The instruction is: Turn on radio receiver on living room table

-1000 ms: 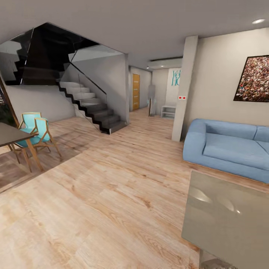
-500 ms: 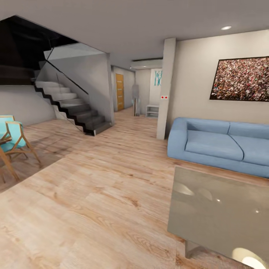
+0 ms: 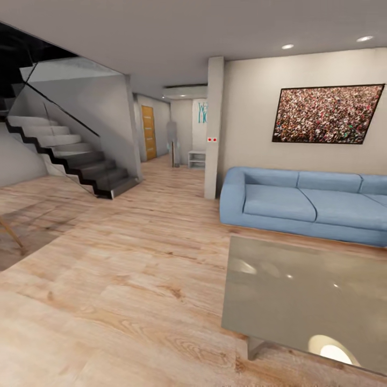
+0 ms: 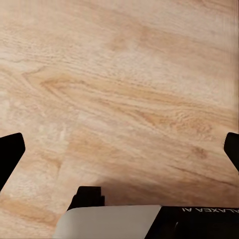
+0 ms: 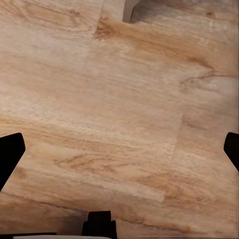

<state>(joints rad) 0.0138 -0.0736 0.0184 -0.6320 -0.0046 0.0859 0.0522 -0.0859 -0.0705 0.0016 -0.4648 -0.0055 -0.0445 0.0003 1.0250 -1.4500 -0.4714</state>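
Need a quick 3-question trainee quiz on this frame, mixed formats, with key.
1. True or false: the sofa is blue.
2. What hangs on the wall above the sofa? A) a clock B) a crowd picture C) a mirror
3. Fill in: both wrist views look down at a light ____ floor.

Key: 1 true. 2 B. 3 wood. Note: the grey table shows at the head view's lower right, and both grippers hang open.

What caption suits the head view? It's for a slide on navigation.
Robot facing the living room: grey table ahead, blue sofa behind it, staircase at left.
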